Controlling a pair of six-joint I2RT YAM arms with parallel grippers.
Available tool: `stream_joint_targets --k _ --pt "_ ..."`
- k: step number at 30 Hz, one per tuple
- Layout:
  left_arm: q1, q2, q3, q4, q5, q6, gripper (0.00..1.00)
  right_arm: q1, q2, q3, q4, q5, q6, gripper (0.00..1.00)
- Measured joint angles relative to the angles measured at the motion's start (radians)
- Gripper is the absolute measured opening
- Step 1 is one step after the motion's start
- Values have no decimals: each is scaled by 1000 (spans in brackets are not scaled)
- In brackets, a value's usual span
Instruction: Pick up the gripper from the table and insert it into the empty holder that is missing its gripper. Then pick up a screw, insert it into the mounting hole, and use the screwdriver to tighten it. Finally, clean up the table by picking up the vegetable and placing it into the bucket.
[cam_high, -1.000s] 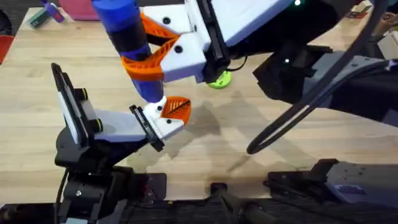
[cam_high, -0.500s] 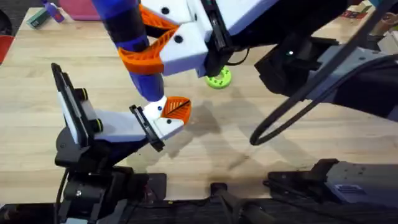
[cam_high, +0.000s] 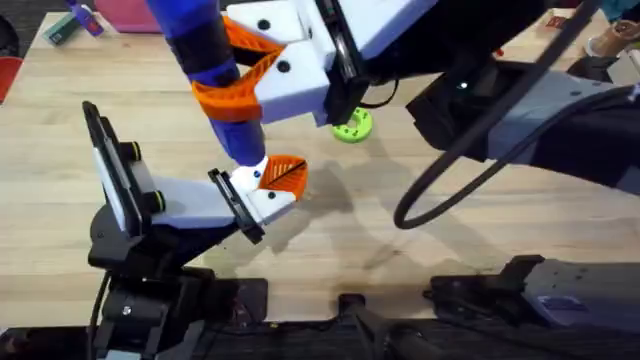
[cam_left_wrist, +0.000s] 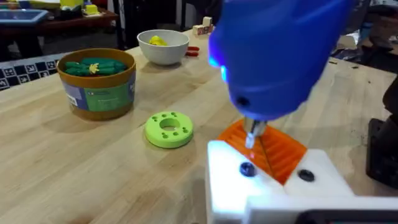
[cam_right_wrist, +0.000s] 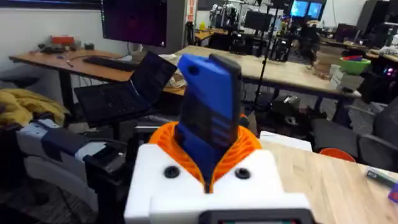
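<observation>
While pinched in right gripper (cam_high: 240, 85), screwdriver (cam_high: 205, 50) bit over holder (cam_left_wrist: 273, 186) screw | could slip off | left gripper unclear

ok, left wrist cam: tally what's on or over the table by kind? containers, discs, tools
Containers: 2 (bucket, white bowl)
Discs: 1 (green disc with holes)
Tools: 1 (screwdriver, blue, bit down over the orange wedge)
Total: 4
</observation>
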Motion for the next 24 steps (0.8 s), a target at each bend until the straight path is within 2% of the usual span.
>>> stream_joint_targets --k 24 --pt "0 0 0 0 0 0 18 0 5 0 9 0 3 25"
